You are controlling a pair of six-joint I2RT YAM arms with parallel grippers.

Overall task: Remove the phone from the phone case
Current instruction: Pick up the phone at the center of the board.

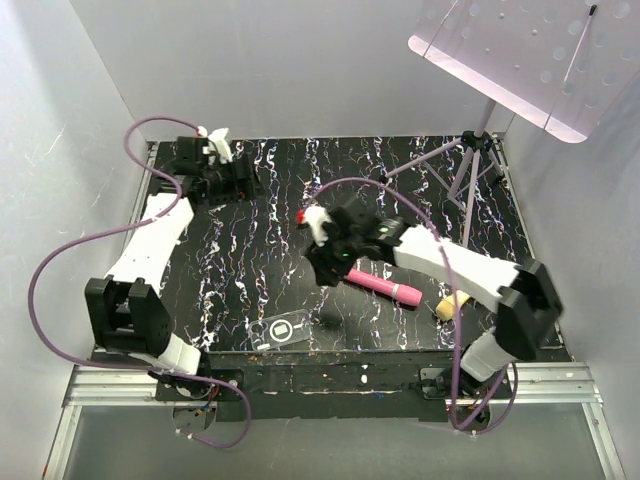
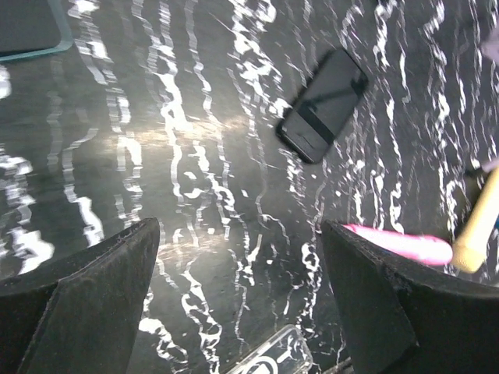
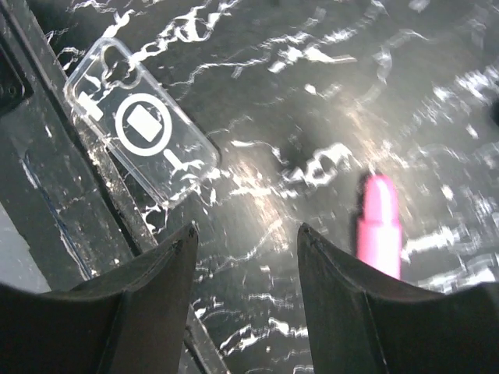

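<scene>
In L wrist cam, phone (image 2: 27, 23); R cam shows case (image 3: 140, 128) — L fingers (image 2: 86, 300), R fingers (image 3: 136, 304) apart, empty.

clear, smooth plastic phone case (image 3: 140, 128); glossy black marbled table (image 3: 312, 93).

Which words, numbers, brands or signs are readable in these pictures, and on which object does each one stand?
Words, brands, numbers: none readable anywhere.
Sign: a white ring around a rounded square, with a short bar beside it, on the clear phone case.
The plain black phone: no marking visible.
</scene>
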